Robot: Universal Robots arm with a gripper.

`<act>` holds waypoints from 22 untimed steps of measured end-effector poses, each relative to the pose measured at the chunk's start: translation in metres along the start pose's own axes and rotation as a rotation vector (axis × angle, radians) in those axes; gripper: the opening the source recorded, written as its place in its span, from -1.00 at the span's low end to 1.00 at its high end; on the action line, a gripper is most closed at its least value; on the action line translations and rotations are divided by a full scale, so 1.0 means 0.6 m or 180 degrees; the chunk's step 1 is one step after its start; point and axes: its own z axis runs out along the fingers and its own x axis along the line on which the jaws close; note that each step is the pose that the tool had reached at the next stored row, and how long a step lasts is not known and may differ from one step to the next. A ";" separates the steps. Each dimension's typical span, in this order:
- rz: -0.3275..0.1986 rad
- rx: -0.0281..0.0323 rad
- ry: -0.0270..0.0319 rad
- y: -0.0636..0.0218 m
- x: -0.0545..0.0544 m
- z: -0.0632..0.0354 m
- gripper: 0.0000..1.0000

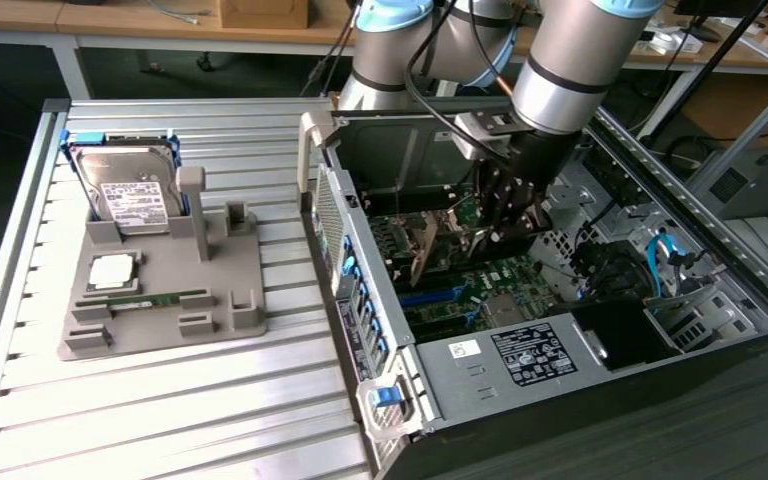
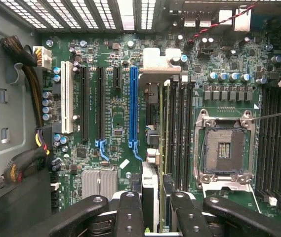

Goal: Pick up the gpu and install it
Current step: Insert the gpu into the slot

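Inside computer case [image 1: 704, 290]: pincer [image 1: 502, 222] gripping gpu [image 1: 424, 245].

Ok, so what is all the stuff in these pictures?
slatted table: one, pale metal, under everything
grey holder: one, on the slatted table
hard drive: one, silver, white label, standing in the grey holder
memory stick: one, green, lying in the grey holder
computer case: one, dark, open, exterior view's right
motherboard: one, green, inside the computer case
gpu: one, dark, silver bracket, over the motherboard
robot arm: one, silver, reaching into the computer case
gripper: one, black, holding the gpu
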 end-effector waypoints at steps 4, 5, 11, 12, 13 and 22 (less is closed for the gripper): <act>0.0000 0.0000 0.0000 0.000 0.001 0.002 -0.47; 0.0000 0.0000 0.0000 0.000 0.002 0.002 -0.47; 0.0000 0.0000 0.0000 0.000 0.004 0.005 -0.47; 0.0000 0.0000 0.0000 0.000 0.005 0.005 -0.47; 0.0000 0.0000 0.0000 0.000 0.005 0.006 -0.47; 0.0000 0.0000 0.0000 0.000 0.007 0.010 -0.47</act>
